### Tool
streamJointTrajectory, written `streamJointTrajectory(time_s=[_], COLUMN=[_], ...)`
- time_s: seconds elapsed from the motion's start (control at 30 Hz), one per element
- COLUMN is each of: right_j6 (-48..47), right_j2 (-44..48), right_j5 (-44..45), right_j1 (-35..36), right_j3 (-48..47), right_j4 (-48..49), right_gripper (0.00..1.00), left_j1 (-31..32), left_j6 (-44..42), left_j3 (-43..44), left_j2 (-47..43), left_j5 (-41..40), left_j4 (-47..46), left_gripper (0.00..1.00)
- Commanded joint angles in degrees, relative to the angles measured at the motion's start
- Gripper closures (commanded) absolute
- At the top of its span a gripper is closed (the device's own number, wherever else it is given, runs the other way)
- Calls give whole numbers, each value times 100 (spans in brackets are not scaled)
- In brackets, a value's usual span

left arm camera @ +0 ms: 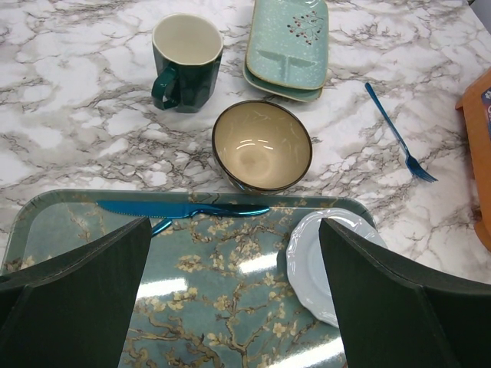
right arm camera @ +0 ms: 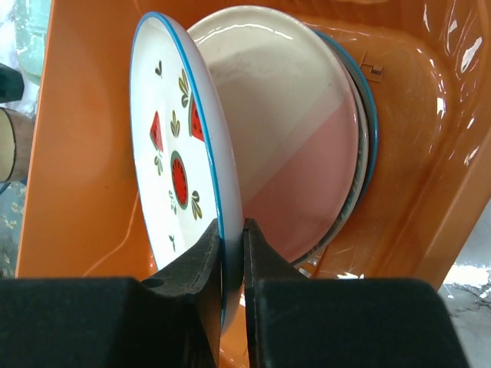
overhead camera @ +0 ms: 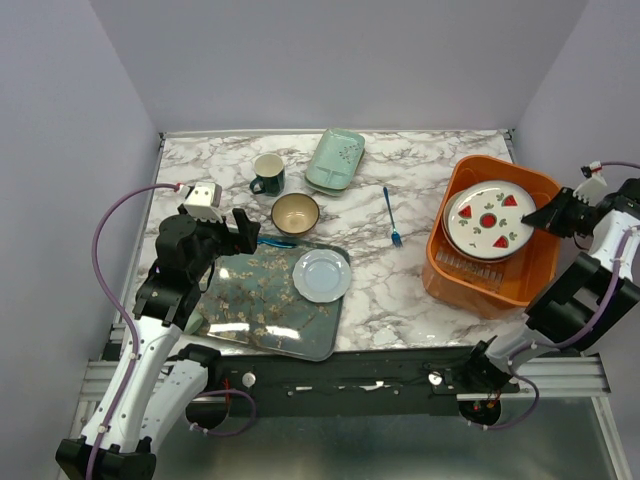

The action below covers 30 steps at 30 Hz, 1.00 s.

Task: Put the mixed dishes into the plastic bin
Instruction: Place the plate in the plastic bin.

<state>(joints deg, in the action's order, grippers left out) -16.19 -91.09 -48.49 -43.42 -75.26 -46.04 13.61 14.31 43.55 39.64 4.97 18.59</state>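
Note:
The orange plastic bin [overhead camera: 470, 290] stands at the right. My right gripper [right arm camera: 232, 238] is shut on the rim of the white plate with red wedges [right arm camera: 173, 169] and holds it tilted inside the bin [right arm camera: 84, 153], over the cream-and-pink plate [right arm camera: 291, 153] and a teal-rimmed plate [right arm camera: 370, 115]. My left gripper [left arm camera: 234, 226] is open and empty above the floral tray, near a small pale plate [left arm camera: 307, 261]. The brown bowl [left arm camera: 261, 146], dark green mug [left arm camera: 184, 61] and mint dish [left arm camera: 289, 46] sit on the marble beyond it. A pale green cup shows in part beside my left arm.
The dark floral tray [overhead camera: 250, 310] lies at the front left with a blue knife [left arm camera: 176, 208] on its far edge. A blue fork [overhead camera: 391, 217] lies on the marble between the bowl and the bin.

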Motion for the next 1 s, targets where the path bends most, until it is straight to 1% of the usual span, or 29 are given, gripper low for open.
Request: streamJointTrajectory(time_s=[0.0, 0.03, 0.07, 0.13, 0.17, 0.37, 0.47, 0.7, 0.97], right_j6=[107, 72, 80, 72, 72, -16, -113, -201, -280], right_j2=[-181, -225, -243, -286, -313, -445, -524, -752, -954], right_j5=[172, 208, 261, 392, 428, 797, 1060, 1675, 2071], right_j1=[158, 210, 228, 290, 308, 492, 668, 967, 1142], right_j3=[-357, -375, -392, -454, -480, -647, -709, -797, -841], right_j4=[104, 113, 113, 139, 139, 113, 78, 86, 131], right_gripper=[74, 72, 68, 64, 61, 51, 48, 45, 41], left_j1=[-25, -25, -33, -33, -33, -33, -33, -33, -42], left_j6=[-86, -95, -86, -95, -95, -95, -86, -95, -95], left_j3=[-48, -48, -48, -40, -48, -48, -48, -48, -48], left_j2=[-53, -53, -53, -53, -53, -61, -70, -79, -96], left_j5=[-49, -40, -49, -49, -40, -31, -23, -23, -14], left_j4=[4, -4, 4, 4, 4, 4, 4, 4, -4], left_gripper=[1, 1, 1, 1, 1, 1, 1, 1, 1])
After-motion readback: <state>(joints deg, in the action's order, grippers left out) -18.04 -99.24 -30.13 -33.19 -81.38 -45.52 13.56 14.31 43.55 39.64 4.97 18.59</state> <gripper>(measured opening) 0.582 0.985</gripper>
